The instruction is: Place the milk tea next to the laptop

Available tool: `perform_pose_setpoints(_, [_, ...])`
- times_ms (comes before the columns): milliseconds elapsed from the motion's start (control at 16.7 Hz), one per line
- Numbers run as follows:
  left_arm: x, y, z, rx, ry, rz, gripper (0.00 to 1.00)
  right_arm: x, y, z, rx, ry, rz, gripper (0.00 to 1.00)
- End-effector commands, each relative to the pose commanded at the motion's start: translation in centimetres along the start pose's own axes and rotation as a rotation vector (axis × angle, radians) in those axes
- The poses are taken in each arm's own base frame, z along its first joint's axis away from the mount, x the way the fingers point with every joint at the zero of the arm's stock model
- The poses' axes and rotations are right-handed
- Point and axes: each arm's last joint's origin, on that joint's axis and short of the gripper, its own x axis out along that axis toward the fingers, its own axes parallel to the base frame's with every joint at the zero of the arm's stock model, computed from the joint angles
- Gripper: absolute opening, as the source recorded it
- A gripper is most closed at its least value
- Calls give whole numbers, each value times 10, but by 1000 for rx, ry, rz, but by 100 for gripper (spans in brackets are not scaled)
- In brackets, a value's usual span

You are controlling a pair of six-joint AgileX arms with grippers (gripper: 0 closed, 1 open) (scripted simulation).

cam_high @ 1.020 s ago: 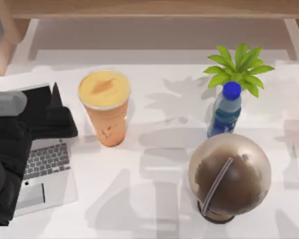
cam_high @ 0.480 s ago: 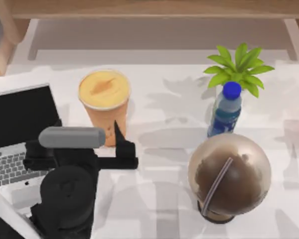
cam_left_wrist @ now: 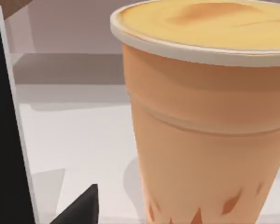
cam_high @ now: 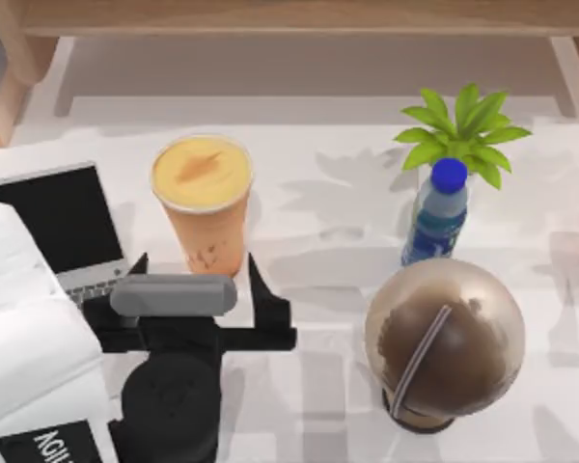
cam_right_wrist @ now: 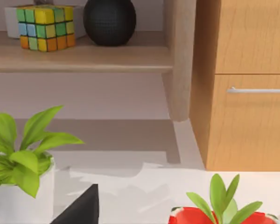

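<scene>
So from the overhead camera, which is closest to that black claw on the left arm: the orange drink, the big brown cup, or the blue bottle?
1. Milk tea, just beyond the open left gripper.
2. Brown dome-lidded cup, to its right, near the front.
3. Blue bottle, farther right and back, by the plant.

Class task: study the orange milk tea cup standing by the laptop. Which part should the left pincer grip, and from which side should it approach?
Grip the milk tea on its tapered side wall, below the wide sealed rim. Approach level from the table's front edge, where the open left pincer is still short of the cup's base. The cup stands upright and the rim overhangs, so a side grip should hold better than a top one.
</scene>
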Motion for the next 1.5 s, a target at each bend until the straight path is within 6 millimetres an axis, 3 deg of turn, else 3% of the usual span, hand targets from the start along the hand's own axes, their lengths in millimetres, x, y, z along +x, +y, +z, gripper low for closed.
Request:
perform_pose_setpoints(300, [5, 0, 0, 1, 1, 1, 100, 0, 0, 0, 0, 0, 0, 100])
perform_pose_setpoints(780, [76, -1, 0, 0, 0, 0, 100, 0, 0, 0, 0, 0, 0, 100])
perform_pose_setpoints(1080, [80, 0, 0, 0, 0, 0, 100, 0, 0, 0, 0, 0, 0, 100])
perform_pose_setpoints(1500, [80, 0, 0, 0, 0, 0, 47, 0, 0, 0, 0, 0, 0, 100])
